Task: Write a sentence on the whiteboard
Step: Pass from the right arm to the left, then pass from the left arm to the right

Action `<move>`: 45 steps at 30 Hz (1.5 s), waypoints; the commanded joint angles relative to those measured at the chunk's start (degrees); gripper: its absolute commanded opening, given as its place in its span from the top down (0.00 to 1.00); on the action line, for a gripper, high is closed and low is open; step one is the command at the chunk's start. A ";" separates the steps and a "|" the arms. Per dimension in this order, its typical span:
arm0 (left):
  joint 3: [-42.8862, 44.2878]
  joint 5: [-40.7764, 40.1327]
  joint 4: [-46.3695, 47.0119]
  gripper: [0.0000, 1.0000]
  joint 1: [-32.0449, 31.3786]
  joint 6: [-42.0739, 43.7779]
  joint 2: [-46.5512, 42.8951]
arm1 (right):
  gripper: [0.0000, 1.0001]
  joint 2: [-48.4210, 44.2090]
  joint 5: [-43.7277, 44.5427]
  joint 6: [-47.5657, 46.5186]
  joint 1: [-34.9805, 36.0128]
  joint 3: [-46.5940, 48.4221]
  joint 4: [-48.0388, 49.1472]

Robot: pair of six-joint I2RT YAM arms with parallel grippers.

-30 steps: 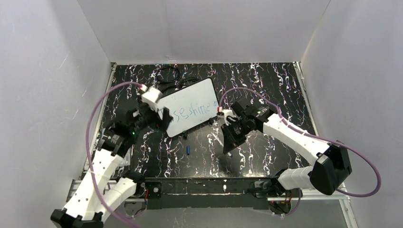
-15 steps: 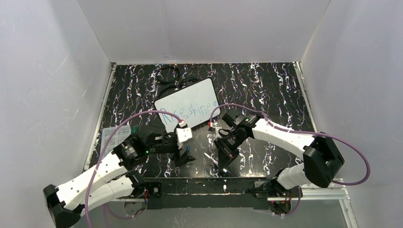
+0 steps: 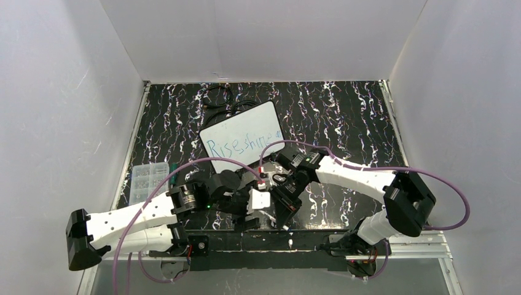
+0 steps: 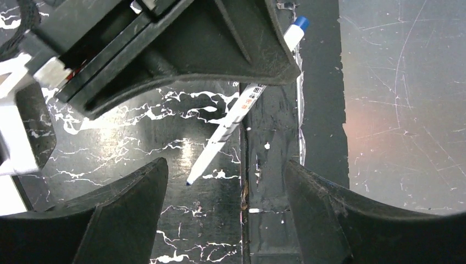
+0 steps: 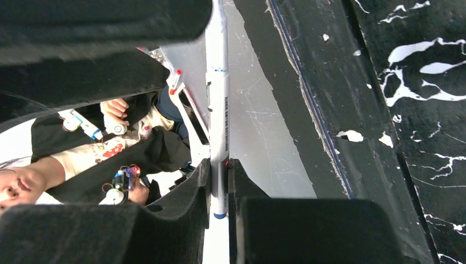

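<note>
Right pincer: the right pincer is clamped narrow on a slim white plastic marker with a blue end, its black fingers pressed against the barrel from both sides.
Marker: it is held roughly level in that grip, with its pointed tip toward the left pincer (whether the tip touches the table, I cannot tell).
Left pincer: the left pincer stands wide and grips nothing. The tip end of the marker shows in the gap between its two black fingers, apart from both.
Arms: both white arms are folded in over the near edge, with the left pincer just beside the right one at the middle.
Whiteboard: the small flat white whiteboard with rounded corners and a thin dark edge lies flat on the table beyond the pincers, near the centre. It is turned so its right end sits farther back, and it is apart from both pincers.
Sentence: the blue handwritten sentence runs in one line across the board and reads roughly "Rise shine".
Table: the table is black with white marbled veins.
Other things: a clear plastic compartment box sits at the left edge, and loose black cables lie behind the board.
</note>
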 commanded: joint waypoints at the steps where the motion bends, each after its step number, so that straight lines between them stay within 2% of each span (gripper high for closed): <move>1: 0.71 -1.96 1.25 0.26 -2.26 1.03 -0.32 | 0.99 0.32 -2.46 -0.75 0.99 2.92 -0.27; 5: 1.39 -1.56 1.15 0.36 -4.53 0.61 2.32 | 0.99 0.51 -3.95 -1.16 1.28 3.61 -0.38; 10: 1.71 -4.30 0.28 0.71 -7.29 -0.09 2.36 | 0.99 -0.82 -3.97 -0.63 1.23 5.01 -0.90; 13: 1.79 -6.80 -0.47 0.82 -8.07 -1.06 2.58 | 0.99 -2.30 -3.41 0.97 1.29 5.21 0.29; 15: 2.07 -7.62 -0.59 0.97 -8.12 -2.48 2.94 | 0.99 -3.19 -2.09 2.43 1.22 5.14 1.70; 16: 2.30 -8.16 -0.78 1.00 -8.13 -3.48 3.11 | 0.99 -3.63 0.17 3.04 1.09 5.37 1.95; 17: 2.41 -8.77 -1.22 1.00 -8.17 -4.65 3.14 | 0.97 -4.19 2.70 3.71 0.94 5.73 1.96; 20: 1.61 -11.56 -1.58 1.00 -8.14 -9.01 2.28 | 0.66 -7.83 9.03 7.67 -0.28 5.59 4.41; 22: 0.66 -12.62 -1.06 1.00 -8.09 -12.24 1.29 | 0.48 -11.39 12.13 10.98 -0.62 3.92 8.19; 25: -0.92 -13.06 1.06 1.00 -8.05 -18.76 0.37 | 0.35 -17.19 15.71 16.08 -0.63 -0.98 14.55; 29: -3.80 -13.81 5.47 1.00 -8.01 -27.14 -0.25 | 0.30 -22.86 19.33 20.91 -0.63 -7.46 19.99; 35: -6.63 -14.63 10.11 1.00 -8.00 -34.82 -0.11 | 0.28 -30.26 18.56 30.96 -0.63 -17.29 36.21; 45: -7.60 -14.80 10.60 1.00 -7.84 -35.64 -2.59 | 0.35 -30.97 16.78 31.82 -0.63 -22.22 38.60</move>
